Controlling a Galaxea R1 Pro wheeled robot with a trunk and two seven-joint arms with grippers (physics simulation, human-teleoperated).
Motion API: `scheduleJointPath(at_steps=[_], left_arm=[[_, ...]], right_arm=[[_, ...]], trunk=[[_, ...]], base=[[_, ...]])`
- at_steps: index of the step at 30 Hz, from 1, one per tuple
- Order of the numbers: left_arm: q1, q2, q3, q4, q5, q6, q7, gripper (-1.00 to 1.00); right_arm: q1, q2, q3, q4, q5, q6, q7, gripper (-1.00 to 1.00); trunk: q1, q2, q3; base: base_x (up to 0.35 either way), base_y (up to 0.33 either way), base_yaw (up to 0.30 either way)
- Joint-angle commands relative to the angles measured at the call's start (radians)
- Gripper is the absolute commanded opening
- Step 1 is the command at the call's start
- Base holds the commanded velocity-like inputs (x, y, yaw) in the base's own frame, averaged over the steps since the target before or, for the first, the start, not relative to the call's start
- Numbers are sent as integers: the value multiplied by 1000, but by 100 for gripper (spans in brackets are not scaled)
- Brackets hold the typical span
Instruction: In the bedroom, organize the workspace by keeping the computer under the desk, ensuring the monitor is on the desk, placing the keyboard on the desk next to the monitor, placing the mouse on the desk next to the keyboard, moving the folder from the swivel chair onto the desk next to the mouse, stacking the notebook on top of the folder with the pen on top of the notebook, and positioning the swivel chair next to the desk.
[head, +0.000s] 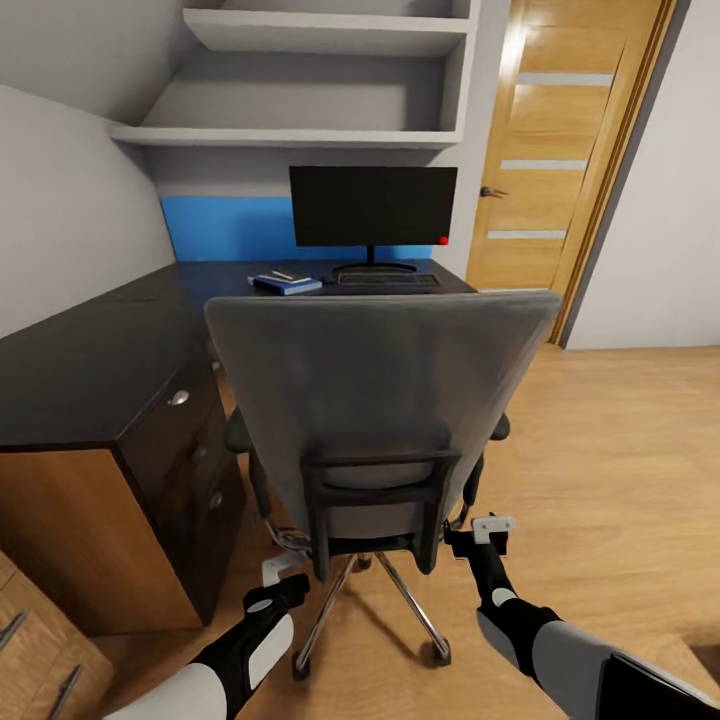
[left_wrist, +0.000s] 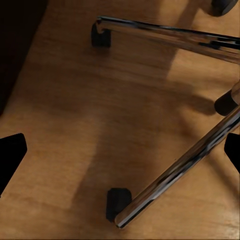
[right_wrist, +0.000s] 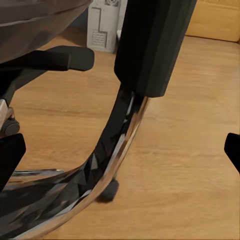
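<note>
We stand behind the swivel chair (head: 385, 420), whose grey back faces us and whose seat points toward the desk (head: 90, 370). On the far stretch of the desk the monitor (head: 373, 206) stands upright, with the keyboard (head: 388, 279) just in front of its foot and the blue folder (head: 288, 286) to its left, a dark notebook (head: 277, 278) and pale pen (head: 284, 274) apparently on top; the mouse is too small for us to make out. Our left gripper (head: 282, 572) hangs low by the chair's left side, jaws apart over the wooden floor (left_wrist: 100, 120) and the chrome star base (left_wrist: 180, 170). Our right gripper (head: 488, 530) sits beside the right edge of the chair's back support, jaws likewise spread and empty, with the black back bracket (right_wrist: 150, 45) close ahead. We judge the chair-positioning step to be in hand. To do it well, we should press evenly on both sides of the back so the casters roll straight, keep the jaws clear of the base legs, and stop before the armrests strike the desk edge or the drawer unit (head: 190, 440).
</note>
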Motion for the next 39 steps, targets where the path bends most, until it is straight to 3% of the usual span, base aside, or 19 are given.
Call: scheduleJointPath(at_steps=[1,39], left_arm=[[-1,0,-13,-14,8,-3,3,100],[-1,0,-13,-14,9,-1,3,100]], right_arm=[[0,-1,26,-1,-12,8,-3,100],[0,0,26,3,-13,9,-4,100]], trunk=[[1,0,-1],[1,0,-1]], base=[[321,0,0],[321,0,21]])
